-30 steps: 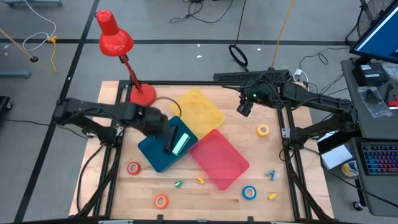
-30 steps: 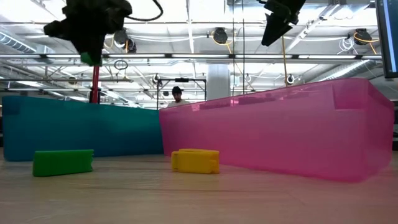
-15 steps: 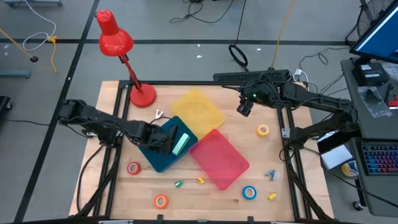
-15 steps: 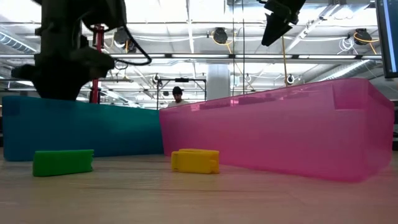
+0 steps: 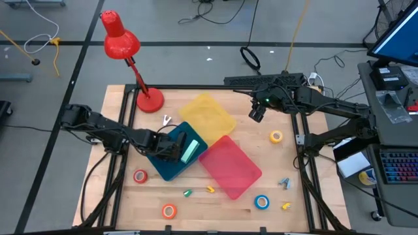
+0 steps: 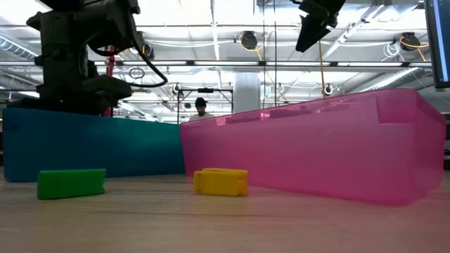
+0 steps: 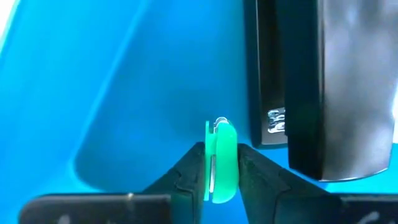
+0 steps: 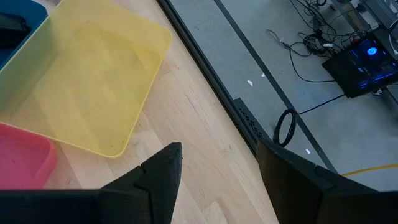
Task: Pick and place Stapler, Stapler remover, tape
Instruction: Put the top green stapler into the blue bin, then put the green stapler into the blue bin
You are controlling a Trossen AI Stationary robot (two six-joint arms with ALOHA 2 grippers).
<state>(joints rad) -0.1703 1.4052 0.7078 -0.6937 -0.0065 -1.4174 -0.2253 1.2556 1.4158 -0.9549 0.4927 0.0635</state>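
A robotics lab or workshop was shown. A wooden table (image 5: 222, 196) in a metal frame was set on a grey floor strewn with cables (image 5: 251, 57). Exposed ceiling trusses (image 6: 232, 65) were seen overhead, and a monitor (image 5: 398, 36) and keyboard (image 5: 398, 171) stood alongside.

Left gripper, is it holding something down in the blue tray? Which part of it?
Yes. The left gripper pinches a small green stapler remover by its flat sides, inside the blue tray. The right gripper holds nothing.
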